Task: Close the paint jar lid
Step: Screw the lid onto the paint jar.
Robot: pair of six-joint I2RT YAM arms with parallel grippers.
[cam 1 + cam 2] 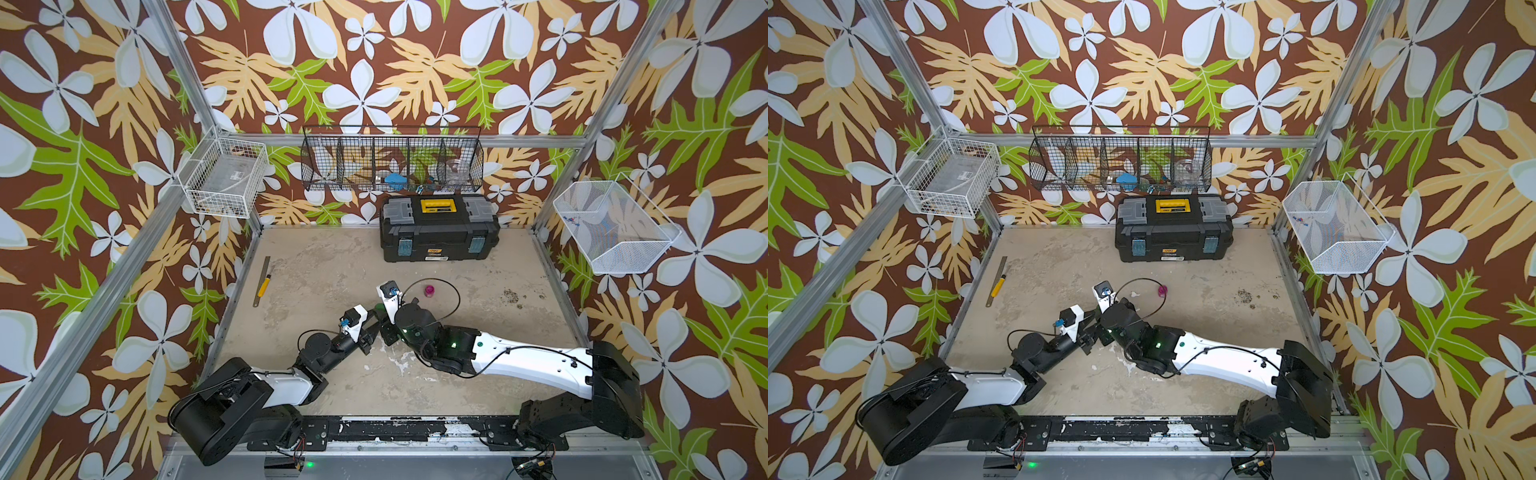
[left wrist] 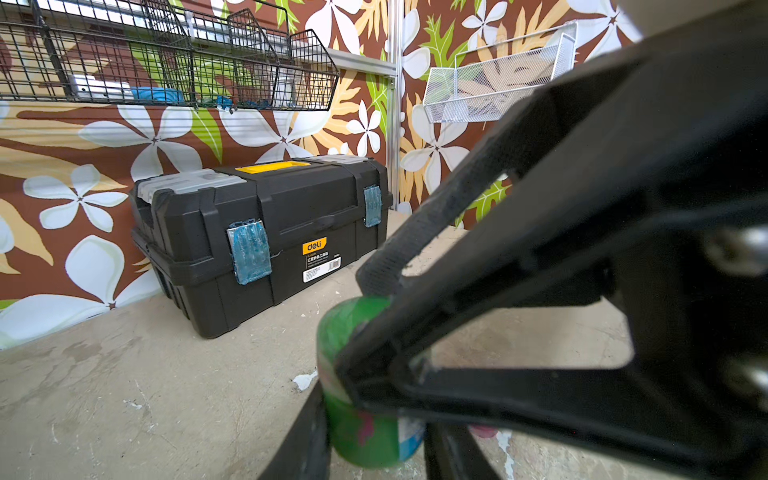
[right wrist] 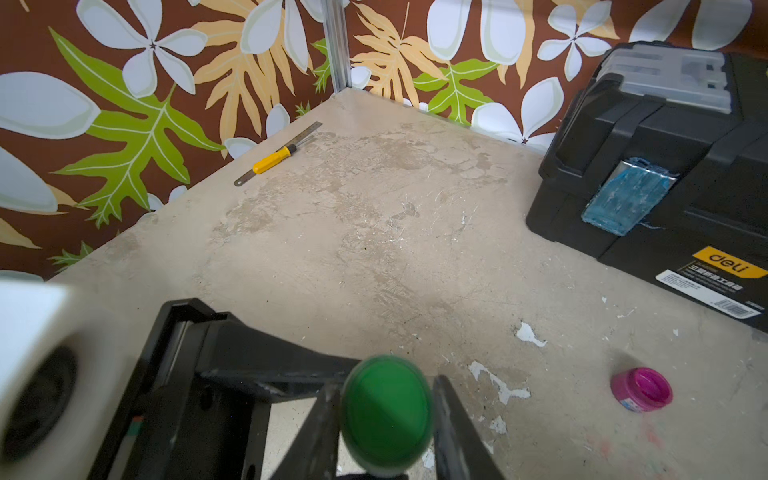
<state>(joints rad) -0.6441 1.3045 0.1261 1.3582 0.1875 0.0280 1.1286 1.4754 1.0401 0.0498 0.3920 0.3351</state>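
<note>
The right end effector (image 3: 388,432) is clamped on the green lid (image 3: 384,399) from above, one finger at each side. The left end effector (image 2: 359,324) is closed around the green paint jar (image 2: 361,432) beneath it, near the middle of the desk (image 3: 374,249). The lid looks seated, so the tightening twist seems in hand. The next move calls for letting go of the lid with the jar held fast. A pink jar (image 3: 642,388) stands well apart.
</note>
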